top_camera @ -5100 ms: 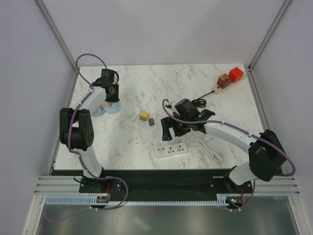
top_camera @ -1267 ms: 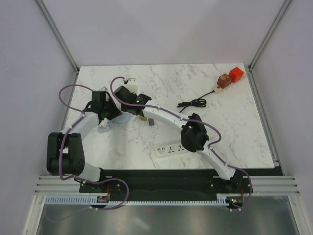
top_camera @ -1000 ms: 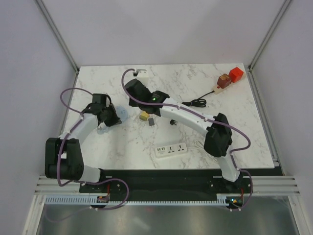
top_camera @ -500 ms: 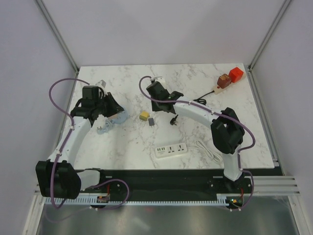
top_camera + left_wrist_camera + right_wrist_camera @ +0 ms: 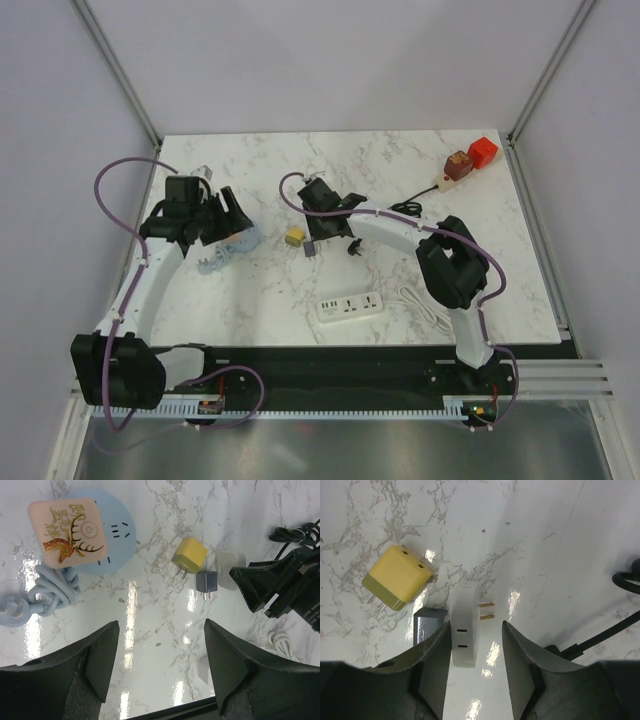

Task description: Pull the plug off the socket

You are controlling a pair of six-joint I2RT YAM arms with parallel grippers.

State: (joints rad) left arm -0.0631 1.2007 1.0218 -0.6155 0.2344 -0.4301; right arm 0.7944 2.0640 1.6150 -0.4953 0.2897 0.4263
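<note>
The round blue socket (image 5: 111, 535) lies on the marble with a pink deer-print block (image 5: 69, 531) on its top; in the top view it shows by my left gripper (image 5: 226, 214). Above the table, my left gripper (image 5: 161, 630) is open and holds nothing. The white plug (image 5: 465, 622) lies flat on the marble, its two brass prongs pointing sideways, away from the socket. My right gripper (image 5: 476, 627) hangs open over it, the plug close against one finger with a gap on the prong side. In the left wrist view the white plug (image 5: 227, 567) shows beside the right gripper (image 5: 270, 582).
A yellow plug (image 5: 397, 577) and a grey plug (image 5: 427, 625) lie right beside the white one. A coiled blue cord (image 5: 47, 592) trails from the socket. A white power strip (image 5: 351, 305) sits near the front, a black cable (image 5: 405, 210) beyond, red and brown blocks (image 5: 470, 157) far right.
My right gripper carried the white plug from the back left to beside the grey plug and opened. My left gripper let go at the blue socket, opened and drew back.
</note>
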